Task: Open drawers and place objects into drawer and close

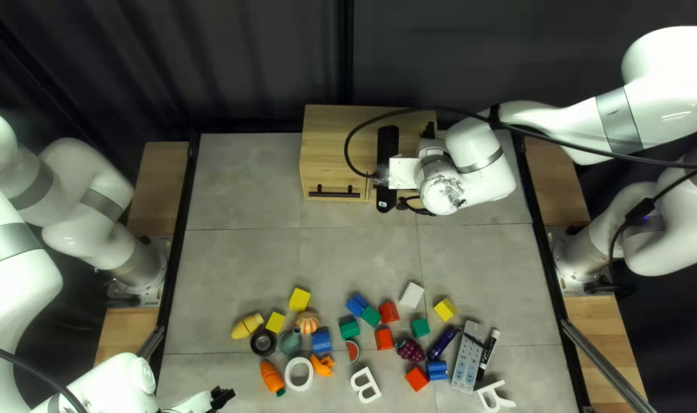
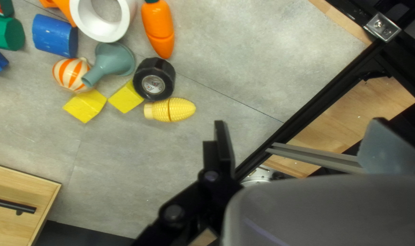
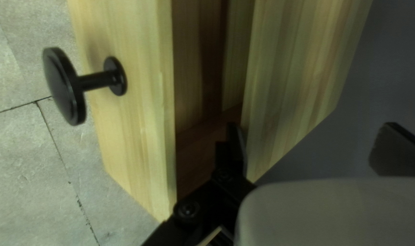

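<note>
At the near edge of the tabletop [image 1: 234,283], toward the left of the top left view, the left gripper [image 1: 221,396] has its fingers apart with nothing between them. To its right lie a toy carrot [image 1: 270,376], a white ring [image 1: 289,374] and a white letter [image 1: 357,386]; a second white letter [image 1: 486,399] lies well apart, at the right.

Slightly farther back are an orange toy [image 1: 322,366], a blue cylinder [image 1: 437,370], a pale slab with blue dots [image 1: 469,356] and, beside it, a marker [image 1: 488,348]. Toy grapes [image 1: 410,350] and a watermelon slice [image 1: 353,352] lie nearer the middle.

Behind the carrot, a black wheel [image 2: 153,79] sits just beside toy corn [image 2: 171,110], and the spout of a grey-green funnel [image 2: 114,60] points to a striped ball [image 2: 70,74]. Yellow, red, green and blue blocks and a white block [image 1: 412,295] lie around and beyond them.

Farthest back stands a wooden cabinet [image 1: 329,149], a bar handle [image 1: 333,191] on its front. The right gripper [image 1: 387,172] is over its right part, fingers apart: one reaches into an opening behind a wooden front [image 3: 125,136] with a black knob [image 3: 61,86], the other beyond a wooden wall [image 3: 298,68]. I can't tell whether the nearer finger touches that wall.
</note>
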Robot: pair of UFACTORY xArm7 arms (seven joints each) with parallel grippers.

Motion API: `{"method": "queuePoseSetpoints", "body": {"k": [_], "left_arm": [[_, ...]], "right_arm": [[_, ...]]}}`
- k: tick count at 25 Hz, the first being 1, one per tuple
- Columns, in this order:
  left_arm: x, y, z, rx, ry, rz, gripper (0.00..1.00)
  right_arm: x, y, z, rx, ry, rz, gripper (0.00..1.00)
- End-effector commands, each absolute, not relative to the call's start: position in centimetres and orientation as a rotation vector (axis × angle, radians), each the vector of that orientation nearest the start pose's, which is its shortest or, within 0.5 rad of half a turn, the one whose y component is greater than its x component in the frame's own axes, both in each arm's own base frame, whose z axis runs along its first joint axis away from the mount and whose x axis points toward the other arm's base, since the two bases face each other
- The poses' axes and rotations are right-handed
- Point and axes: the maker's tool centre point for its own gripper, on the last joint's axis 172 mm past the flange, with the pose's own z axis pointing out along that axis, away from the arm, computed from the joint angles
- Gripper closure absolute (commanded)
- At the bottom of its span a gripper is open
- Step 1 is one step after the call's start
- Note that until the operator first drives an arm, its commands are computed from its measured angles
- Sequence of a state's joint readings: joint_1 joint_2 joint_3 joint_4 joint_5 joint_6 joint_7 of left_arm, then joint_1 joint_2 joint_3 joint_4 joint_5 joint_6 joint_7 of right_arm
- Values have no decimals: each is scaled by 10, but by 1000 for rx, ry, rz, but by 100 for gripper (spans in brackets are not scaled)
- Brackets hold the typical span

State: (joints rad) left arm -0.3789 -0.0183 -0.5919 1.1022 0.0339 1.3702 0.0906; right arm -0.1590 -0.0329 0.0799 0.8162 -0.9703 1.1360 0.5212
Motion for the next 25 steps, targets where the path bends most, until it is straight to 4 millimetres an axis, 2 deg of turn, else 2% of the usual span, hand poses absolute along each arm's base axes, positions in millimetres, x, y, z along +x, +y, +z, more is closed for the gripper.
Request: {"method": "queuePoseSetpoints", "body": {"k": [1,11,25], "left_arm": [[231,-322,201,-2562,1520,316,0],[231,-322,201,-2562,1520,316,0],[231,-322,201,-2562,1520,316,0]], "right_arm": [[389,-210,185,2283,-28,-102,0],[382,-221,186,2269,-33,-121,0],[395,-220,190,2310,-38,-103,0]]}}
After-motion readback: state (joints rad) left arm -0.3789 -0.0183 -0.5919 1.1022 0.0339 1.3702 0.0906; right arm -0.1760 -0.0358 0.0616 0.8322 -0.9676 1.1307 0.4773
